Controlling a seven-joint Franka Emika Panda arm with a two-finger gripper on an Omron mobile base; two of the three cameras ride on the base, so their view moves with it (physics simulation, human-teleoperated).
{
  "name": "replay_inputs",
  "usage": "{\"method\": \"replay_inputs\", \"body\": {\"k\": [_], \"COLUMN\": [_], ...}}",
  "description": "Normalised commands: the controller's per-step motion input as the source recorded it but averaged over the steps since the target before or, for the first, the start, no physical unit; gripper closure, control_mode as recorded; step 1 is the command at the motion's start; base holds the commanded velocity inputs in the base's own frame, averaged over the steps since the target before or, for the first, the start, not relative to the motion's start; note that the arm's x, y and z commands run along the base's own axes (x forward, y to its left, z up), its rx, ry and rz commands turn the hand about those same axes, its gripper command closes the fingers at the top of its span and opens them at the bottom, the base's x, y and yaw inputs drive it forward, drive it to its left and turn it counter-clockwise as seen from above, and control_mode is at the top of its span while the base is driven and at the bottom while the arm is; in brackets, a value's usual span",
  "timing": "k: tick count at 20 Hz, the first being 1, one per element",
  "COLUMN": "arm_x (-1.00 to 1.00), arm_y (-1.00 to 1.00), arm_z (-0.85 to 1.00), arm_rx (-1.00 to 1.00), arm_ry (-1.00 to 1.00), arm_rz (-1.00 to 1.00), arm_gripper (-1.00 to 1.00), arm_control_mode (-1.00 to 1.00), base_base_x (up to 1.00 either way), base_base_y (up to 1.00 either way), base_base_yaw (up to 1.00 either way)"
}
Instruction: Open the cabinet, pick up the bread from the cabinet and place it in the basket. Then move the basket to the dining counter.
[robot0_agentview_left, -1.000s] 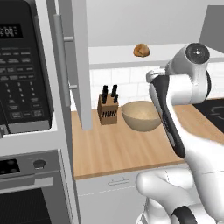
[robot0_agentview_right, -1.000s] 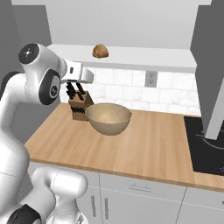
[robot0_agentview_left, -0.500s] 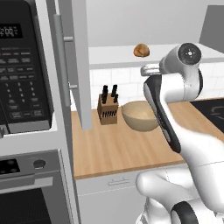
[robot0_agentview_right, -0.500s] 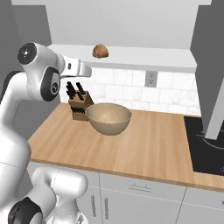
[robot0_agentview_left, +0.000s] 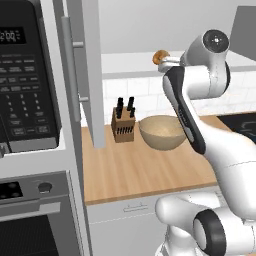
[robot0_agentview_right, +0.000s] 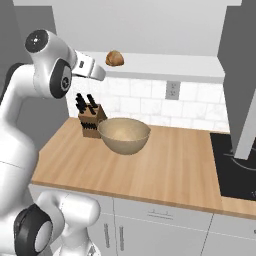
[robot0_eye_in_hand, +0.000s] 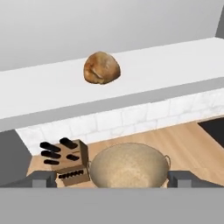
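Gripper (robot0_eye_in_hand: 112, 180), fingers spread wide and empty, faces the bread (robot0_eye_in_hand: 101, 68) at 12 o'clock on the white cabinet (robot0_agentview_left: 85, 70) shelf. Below, basket (robot0_agentview_right: 124, 135) and knife block (robot0_agentview_right: 90, 120) sit on the wood worktop (robot0_agentview_right: 165, 165), tiled wall behind. Microwave (robot0_agentview_left: 25, 80) display unreadable.

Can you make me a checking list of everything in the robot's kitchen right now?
Surface: wooden worktop, bare around the things.
Job's things: cabinet door open; bread on the white shelf; basket on the worktop, nothing in it.
Clutter: knife block beside the basket.
Grippers: gripper open, holding nothing, pointed at the bread.
Cables: nothing seen.
Surroundings: microwave, oven, black hob, wall socket.
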Motion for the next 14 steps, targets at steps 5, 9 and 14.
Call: {"method": "replay_inputs", "body": {"k": [5,9,14], "arm_x": [0.36,0.38,0.46], "arm_y": [0.00,0.06,0.00], "arm_z": [0.05,0.00,0.00], "arm_rx": [0.03,0.00,-0.04], "arm_ry": [0.00,0.00,0.02], "arm_rz": [0.00,0.00,0.00], "arm_gripper": [-1.00,-1.00,-1.00], "arm_control_mode": [-1.00,-1.00,-1.00], "base_base_x": [0.00,0.00,0.00], "base_base_y": [0.00,0.00,0.00], "base_base_yaw": [0.00,0.00,0.00]}}
